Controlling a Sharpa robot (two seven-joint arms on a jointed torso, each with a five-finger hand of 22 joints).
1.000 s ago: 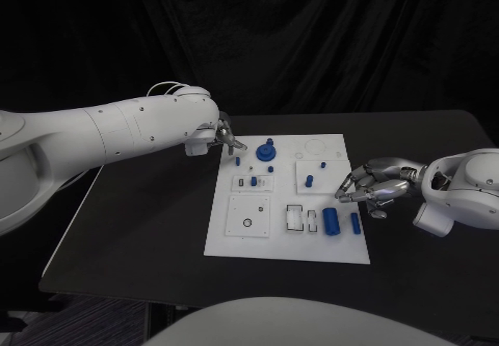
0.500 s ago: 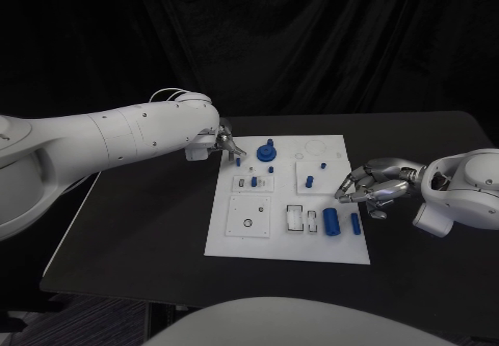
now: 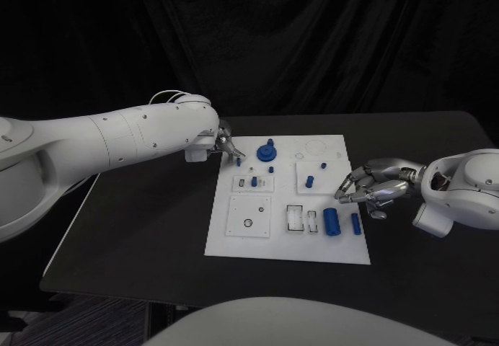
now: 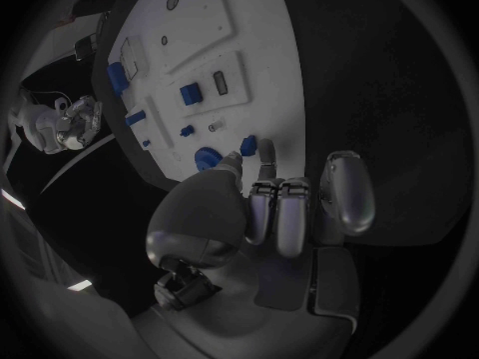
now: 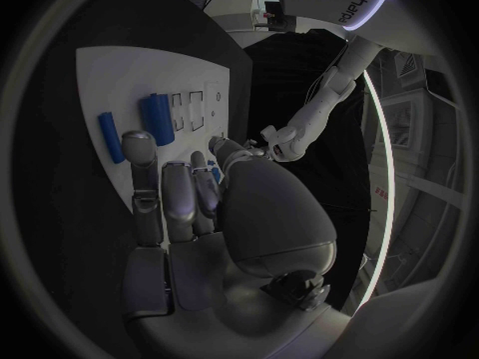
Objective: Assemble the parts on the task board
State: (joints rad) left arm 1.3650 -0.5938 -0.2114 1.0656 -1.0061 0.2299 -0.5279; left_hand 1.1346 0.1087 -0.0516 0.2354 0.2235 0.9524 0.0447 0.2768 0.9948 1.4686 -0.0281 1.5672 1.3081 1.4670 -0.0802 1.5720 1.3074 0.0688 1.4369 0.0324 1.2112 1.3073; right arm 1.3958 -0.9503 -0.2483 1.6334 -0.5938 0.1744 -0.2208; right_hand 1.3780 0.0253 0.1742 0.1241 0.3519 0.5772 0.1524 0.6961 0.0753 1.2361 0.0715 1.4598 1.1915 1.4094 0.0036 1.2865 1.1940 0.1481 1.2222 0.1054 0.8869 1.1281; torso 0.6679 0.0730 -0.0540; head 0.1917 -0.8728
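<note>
Head view, white task board (image 3: 234, 238) with blue parts (image 3: 331, 221), left hand (image 3: 221, 142) and right hand (image 3: 370, 189) curled, holding nothing

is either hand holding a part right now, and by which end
Neither seems to. The left hand sits at the task board's far left corner with nothing visible in it; the right hand hangs curled beside its right edge, nothing between its fingers.

A black desk (image 3: 146, 238) with a matte top fills the middle of the scene, its corners rounded and its far edge running straight across. Behind it hangs a black curtain (image 3: 312, 58) in soft vertical folds, closing off the far side from left to right. Under the near left corner of the desk a strip of floor (image 3: 84, 317) shows, grey and faintly patterned like carpet. The light is dim and even, leaving the surroundings dark.
</note>
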